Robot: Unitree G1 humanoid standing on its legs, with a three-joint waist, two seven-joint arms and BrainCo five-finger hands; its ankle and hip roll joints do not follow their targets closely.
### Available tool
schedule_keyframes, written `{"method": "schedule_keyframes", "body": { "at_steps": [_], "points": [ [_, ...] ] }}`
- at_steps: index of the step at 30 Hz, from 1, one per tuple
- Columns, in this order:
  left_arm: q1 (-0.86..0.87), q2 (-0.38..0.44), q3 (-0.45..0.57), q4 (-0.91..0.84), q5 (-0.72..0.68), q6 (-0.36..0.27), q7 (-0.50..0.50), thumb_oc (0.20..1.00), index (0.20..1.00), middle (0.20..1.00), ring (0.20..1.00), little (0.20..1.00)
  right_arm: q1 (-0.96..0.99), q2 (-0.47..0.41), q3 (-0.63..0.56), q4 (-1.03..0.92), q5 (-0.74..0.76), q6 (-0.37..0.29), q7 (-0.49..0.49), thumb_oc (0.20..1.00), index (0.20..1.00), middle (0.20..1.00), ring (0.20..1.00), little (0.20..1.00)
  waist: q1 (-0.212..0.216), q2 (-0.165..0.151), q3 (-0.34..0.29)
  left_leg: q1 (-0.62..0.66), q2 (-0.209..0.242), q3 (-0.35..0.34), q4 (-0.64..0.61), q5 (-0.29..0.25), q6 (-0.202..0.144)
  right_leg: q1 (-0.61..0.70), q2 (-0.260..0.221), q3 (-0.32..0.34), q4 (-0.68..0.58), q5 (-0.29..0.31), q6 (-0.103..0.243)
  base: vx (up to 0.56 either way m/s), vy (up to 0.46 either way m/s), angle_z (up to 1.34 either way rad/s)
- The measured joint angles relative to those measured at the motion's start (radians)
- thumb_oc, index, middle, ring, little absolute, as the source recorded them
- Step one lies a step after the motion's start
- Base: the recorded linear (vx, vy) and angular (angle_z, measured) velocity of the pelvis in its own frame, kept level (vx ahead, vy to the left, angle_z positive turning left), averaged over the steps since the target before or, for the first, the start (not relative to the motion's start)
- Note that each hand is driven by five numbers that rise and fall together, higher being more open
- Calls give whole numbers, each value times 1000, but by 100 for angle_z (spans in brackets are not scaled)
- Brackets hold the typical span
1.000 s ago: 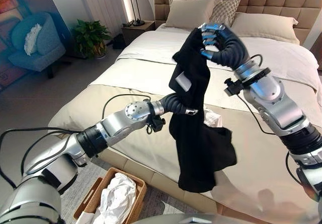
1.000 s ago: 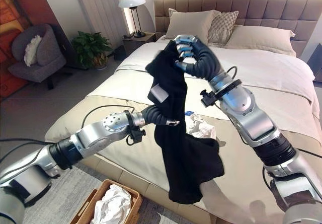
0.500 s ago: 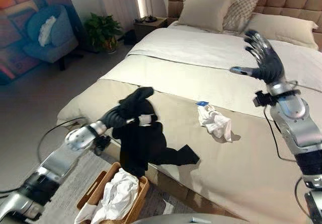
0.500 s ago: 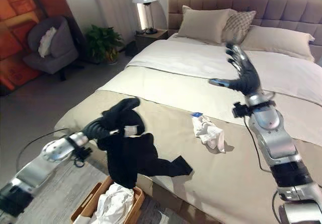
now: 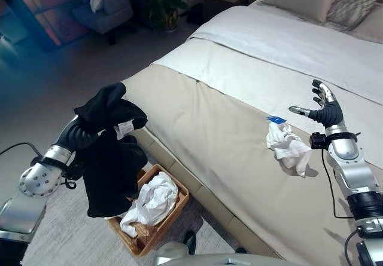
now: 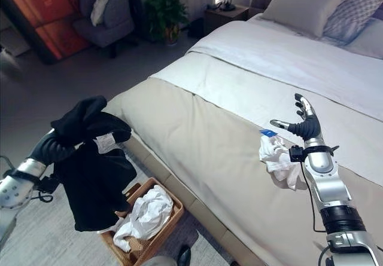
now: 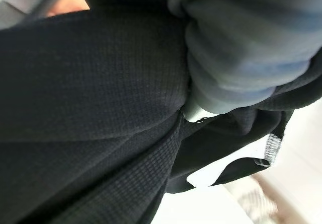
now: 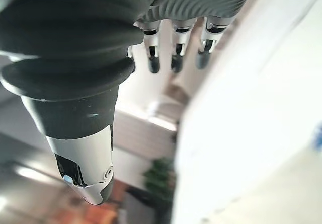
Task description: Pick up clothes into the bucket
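Black garment (image 5: 108, 158): we see it off the bed (image 5: 227, 140), hanging above basket (image 5: 173, 209) at 7 o'clock.
Left hand (image 5: 81, 131): fingers buried in cloth, gripping it.
Right hand (image 5: 323, 107): released, spread, beside white garment (image 5: 287, 149).
Next: drop.

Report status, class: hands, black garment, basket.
Left hand clutching black garment above basket. Right hand open over bed, beside white cloth. No obstruction.

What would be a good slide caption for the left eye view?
Left hand holds a black garment over the basket of white laundry; right hand open above the bed.
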Motion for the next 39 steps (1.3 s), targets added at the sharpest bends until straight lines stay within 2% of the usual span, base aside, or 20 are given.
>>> {"method": "schedule_keyframes", "body": {
  "at_steps": [2, 7, 10, 15, 17, 18, 20, 22, 27, 28, 32, 35, 39],
  "points": [
    [-1, -1, -5, 4, 1, 0, 9, 200, 200, 200, 200, 200, -27, 3, 2, 34, -11, 8, -15, 1000, 1000, 1000, 1000, 1000, 6, 5, 24, -25, -2, -3, 10, 1, 1, -27, -1, -1, 14, 0, 0, -86, 30, 10],
    [-61, -18, -65, 100, 8, -6, 56, 200, 200, 200, 200, 200, -153, 5, 29, 189, -39, 21, -61, 1000, 1000, 1000, 1000, 1000, 16, 22, 113, -135, -26, -16, 84, 2, 2, -162, -33, -5, 162, -46, 8, -82, 44, 9],
    [-187, -90, -129, 259, 19, -6, 112, 200, 200, 200, 200, 200, -219, 6, 66, 260, -52, 25, -81, 1000, 1000, 1000, 1000, 1000, 24, 22, 165, -206, -39, -18, 119, 1, 2, -264, -58, 1, 269, -81, -1, -37, 22, 7],
    [-263, -157, -193, 391, 89, -1, 207, 200, 200, 200, 200, 200, -291, 5, 102, 322, -101, 50, -130, 1000, 1000, 1000, 1000, 1000, 22, 13, 226, -275, -44, -18, 149, 2, 3, -348, -69, 8, 331, -95, -8, -37, 25, 2],
    [-317, -159, -231, 454, 119, 0, 268, 200, 200, 200, 200, 200, -332, -15, 147, 356, -132, 55, -162, 1000, 1000, 1000, 1000, 1000, 19, 3, 234, -322, -45, -13, 175, 1, 3, -404, -69, 18, 368, -100, -12, -49, 40, -5],
    [-376, -157, -247, 506, 136, 6, 300, 200, 200, 200, 200, 200, -385, -33, 174, 383, -154, 59, -176, 1000, 1000, 1000, 1000, 1000, 27, 0, 259, -355, -45, -10, 196, 0, 4, -442, -70, 27, 402, -109, -18, -48, 28, -5],
    [-431, -158, -262, 521, 158, 10, 337, 200, 200, 200, 200, 200, -424, -41, 180, 398, -163, 58, -199, 1000, 1000, 1000, 1000, 1000, 11, -15, 295, -399, -43, -1, 230, -1, 5, -492, -70, 35, 440, -111, -21, -50, 48, -10],
    [-520, -151, -303, 596, 168, 8, 376, 200, 200, 200, 200, 200, -477, -73, 231, 434, -166, 59, -210, 1000, 1000, 1000, 1000, 1000, 11, -23, 306, -473, -43, 8, 275, -10, 15, -571, -68, 50, 485, -116, -28, -7, 38, -14],
    [-664, -148, -375, 749, 204, 24, 436, 200, 200, 200, 200, 200, -510, -92, 276, 458, -164, 58, -229, 1000, 1000, 1000, 1000, 1000, -35, -40, 320, -577, -40, 15, 340, -18, 21, -672, -68, 70, 533, -115, -32, -3, 53, -9],
    [-702, -138, -400, 790, 205, 23, 457, 200, 200, 200, 200, 200, -552, -114, 320, 500, -162, 58, -235, 1000, 1000, 1000, 1000, 1000, -35, -49, 319, -628, -35, 33, 371, -38, 26, -732, -66, 88, 554, -122, -43, 90, 51, -26],
    [-753, -122, -427, 867, 203, 45, 478, 200, 200, 200, 200, 200, -617, -118, 370, 535, -159, 59, -257, 1000, 1000, 1000, 1000, 1000, -63, -62, 322, -751, -20, 53, 472, -61, 32, -840, -48, 116, 604, -115, -50, 51, 46, -25],
    [-798, -116, -456, 910, 203, 52, 488, 200, 200, 200, 200, 200, -644, -121, 371, 543, -163, 70, -307, 1000, 1000, 1000, 1000, 1000, -75, -68, 323, -829, -14, 63, 532, -78, 36, -914, -44, 128, 643, -114, -50, 6, 39, -13],
    [-820, -107, -459, 918, 204, 60, 520, 200, 200, 200, 200, 200, -682, -153, 383, 529, -246, 110, -410, 1000, 1000, 1000, 1000, 1000, -93, -75, 323, -931, -8, 74, 597, -93, 41, -1010, -34, 150, 679, -108, -52, -4, 37, -14]
  ]
}}
